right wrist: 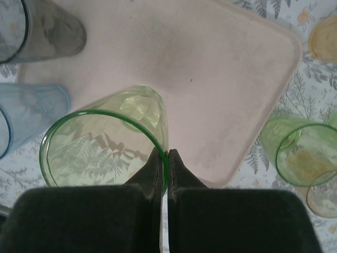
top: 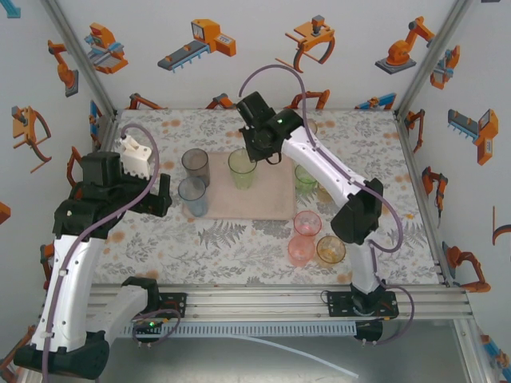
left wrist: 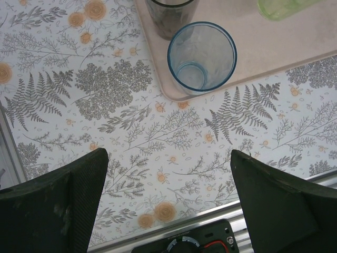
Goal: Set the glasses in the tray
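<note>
Top view: the right gripper [top: 259, 150] hides the far rim of a green glass [top: 242, 171] at the upper middle of the tray [top: 255, 203].

Left wrist: the left gripper [left wrist: 168, 155] is spread wide. A blue glass [left wrist: 201, 57] stands on the tray corner, and a grey glass [left wrist: 171, 16] is cut off at the top edge.

Right wrist: the fingers are pressed together, pinching the green glass's rim.

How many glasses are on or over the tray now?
3: grey glass far left, blue glass near left, green glass at far edge, rim pinched by right gripper. None appears hidden.
</note>
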`<state>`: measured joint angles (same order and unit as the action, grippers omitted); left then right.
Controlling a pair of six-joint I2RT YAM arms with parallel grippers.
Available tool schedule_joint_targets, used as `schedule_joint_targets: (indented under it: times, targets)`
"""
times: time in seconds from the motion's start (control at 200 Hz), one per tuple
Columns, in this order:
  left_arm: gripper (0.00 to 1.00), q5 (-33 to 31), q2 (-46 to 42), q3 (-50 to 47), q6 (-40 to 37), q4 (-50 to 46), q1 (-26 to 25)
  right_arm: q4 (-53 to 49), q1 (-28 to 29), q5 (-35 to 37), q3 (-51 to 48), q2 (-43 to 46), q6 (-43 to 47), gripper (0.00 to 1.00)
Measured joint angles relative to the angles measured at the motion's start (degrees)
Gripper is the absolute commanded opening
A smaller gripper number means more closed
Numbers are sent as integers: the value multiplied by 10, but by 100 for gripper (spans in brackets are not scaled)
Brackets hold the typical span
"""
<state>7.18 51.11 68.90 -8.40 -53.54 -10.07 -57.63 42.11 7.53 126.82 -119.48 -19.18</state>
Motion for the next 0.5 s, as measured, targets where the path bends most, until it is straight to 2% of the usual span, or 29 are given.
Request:
schedule_joint_targets:
  times: [0.501]
  targets:
    - [89,20,14,17,3,-7,1,81,-20,-16,120,-133,28,0]
